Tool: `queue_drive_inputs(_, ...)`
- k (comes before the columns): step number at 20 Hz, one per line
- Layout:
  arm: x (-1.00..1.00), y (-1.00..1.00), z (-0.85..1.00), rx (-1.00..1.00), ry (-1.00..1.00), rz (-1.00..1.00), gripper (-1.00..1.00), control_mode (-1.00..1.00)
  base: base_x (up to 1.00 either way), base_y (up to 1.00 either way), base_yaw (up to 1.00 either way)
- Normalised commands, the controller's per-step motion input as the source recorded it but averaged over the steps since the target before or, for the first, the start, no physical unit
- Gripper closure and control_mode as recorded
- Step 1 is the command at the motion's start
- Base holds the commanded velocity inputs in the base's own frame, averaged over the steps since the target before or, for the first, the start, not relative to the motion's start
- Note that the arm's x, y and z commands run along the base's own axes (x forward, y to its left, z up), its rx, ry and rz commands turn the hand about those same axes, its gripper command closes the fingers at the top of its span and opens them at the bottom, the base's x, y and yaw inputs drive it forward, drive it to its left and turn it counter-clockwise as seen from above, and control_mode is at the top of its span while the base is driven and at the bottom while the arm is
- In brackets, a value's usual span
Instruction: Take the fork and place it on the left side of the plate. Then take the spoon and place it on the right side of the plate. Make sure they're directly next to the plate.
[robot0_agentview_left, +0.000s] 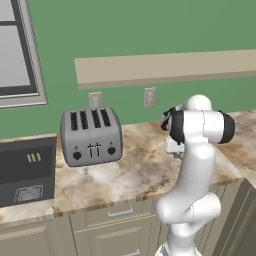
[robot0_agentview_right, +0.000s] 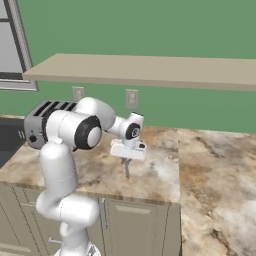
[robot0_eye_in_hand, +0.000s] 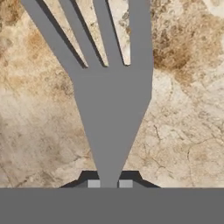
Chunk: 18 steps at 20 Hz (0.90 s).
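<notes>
The grey fork (robot0_eye_in_hand: 111, 109) runs up the middle of the hand view, its four tines spread toward the top and its neck pinched between my gripper's (robot0_eye_in_hand: 109, 183) two small finger tips. The gripper is shut on it. From the right base view, the gripper (robot0_agentview_right: 127, 159) points down a little above the marbled counter (robot0_agentview_right: 165, 175), and the fork (robot0_agentview_right: 127, 170) hangs from it as a thin grey sliver. Beneath the fork lies bare beige stone. The spoon and the plate are out of view.
A silver four-slot toaster (robot0_agentview_left: 91, 136) stands on the counter (robot0_agentview_left: 135, 175) to the left of my arm, against the green wall. A dark sink (robot0_agentview_left: 25, 170) sits further left. A beige shelf (robot0_agentview_left: 165, 67) hangs above, and the counter continues to the right (robot0_agentview_right: 215, 170).
</notes>
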Motion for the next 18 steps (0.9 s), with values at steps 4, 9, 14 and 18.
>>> queue_drive_inputs(4, -0.74, 0.14, 0.13, 0.03, -0.58, -0.11, 1.0, -1.0, 0.0, 0.0, 0.0)
queue_drive_inputs(9, -0.63, 0.38, 0.53, 0.0, -0.49, -0.14, 1.0, -1.0, 0.0, 0.0, 0.0)
queue_drive_inputs(14, -0.53, 0.22, 0.97, 0.0, -0.2, -0.03, 1.0, -1.0, 0.0, 0.0, 0.0)
queue_drive_inputs(18, -0.58, 0.01, 1.0, 0.0, 0.0, 0.0, 1.0, -1.0, 0.0, 0.0, 0.0)
